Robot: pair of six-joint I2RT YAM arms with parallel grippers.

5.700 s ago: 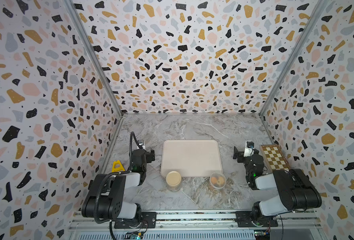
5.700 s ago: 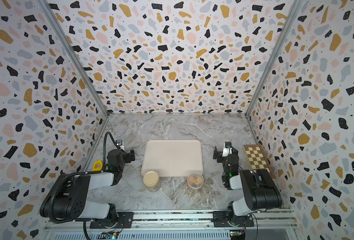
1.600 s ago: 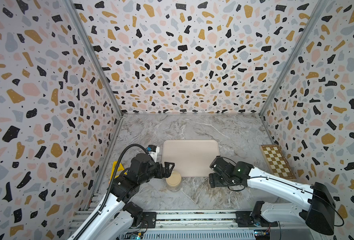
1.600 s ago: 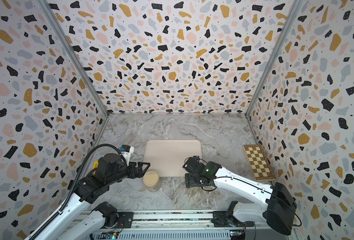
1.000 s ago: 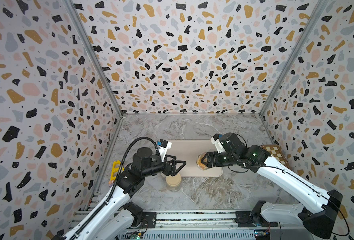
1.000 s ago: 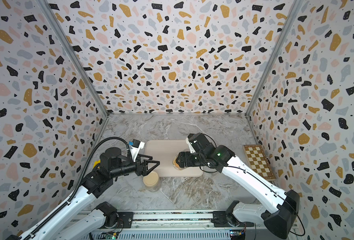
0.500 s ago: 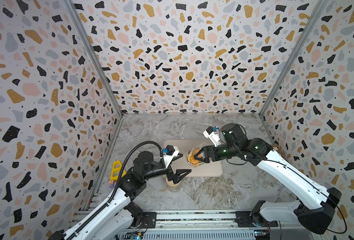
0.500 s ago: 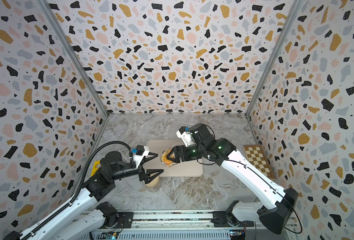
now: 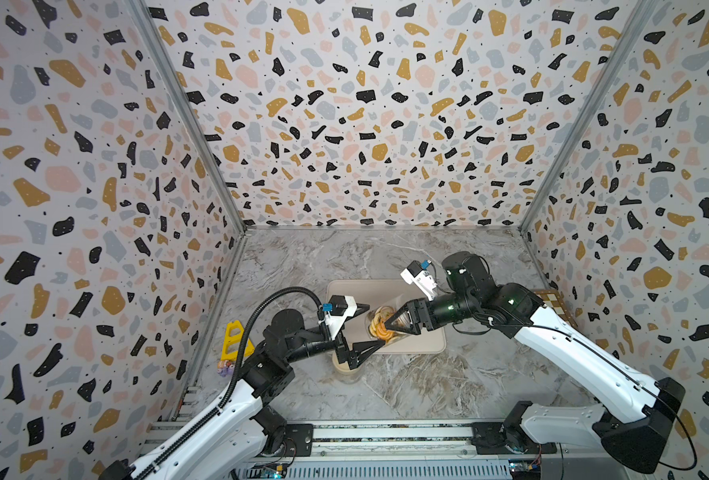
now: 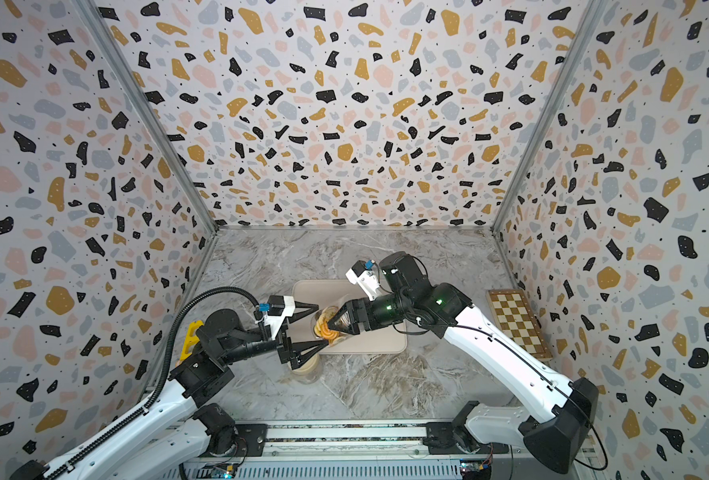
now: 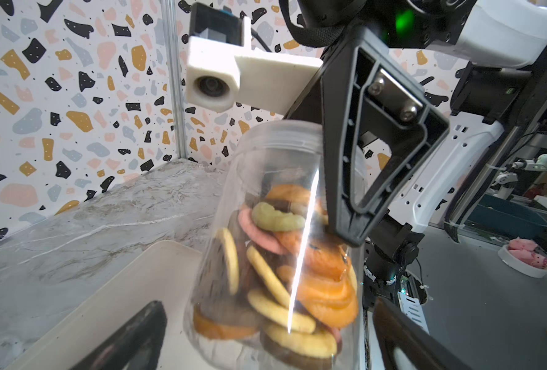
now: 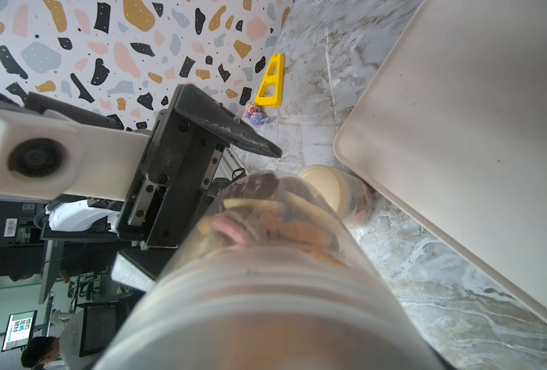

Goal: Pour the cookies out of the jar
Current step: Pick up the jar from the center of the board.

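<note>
Both arms have swung in over the beige rectangular plastic tray (image 9: 424,343), and the right gripper (image 9: 391,324) has lifted the clear plastic jar (image 11: 275,205) off the marble tabletop (image 9: 406,382). Its fingers pinch the jar's wall. The jar hangs tilted above the tray with its threaded mouth toward the right wrist, so the small round mixed-colour cookies (image 11: 301,285) lie packed in the base.

The left gripper (image 10: 321,325) has its fingers spread wide either side of that base without touching it, seemingly to take it for tipping. A cream-lidded jar (image 12: 328,189) stands at the tray's 7 o'clock corner, beneath those fingers, and could get knocked. A yellow perforated bracket (image 9: 234,340) at 9 o'clock and a brown-and-cream checkerboard (image 10: 514,320) at 3 o'clock lie well clear.
</note>
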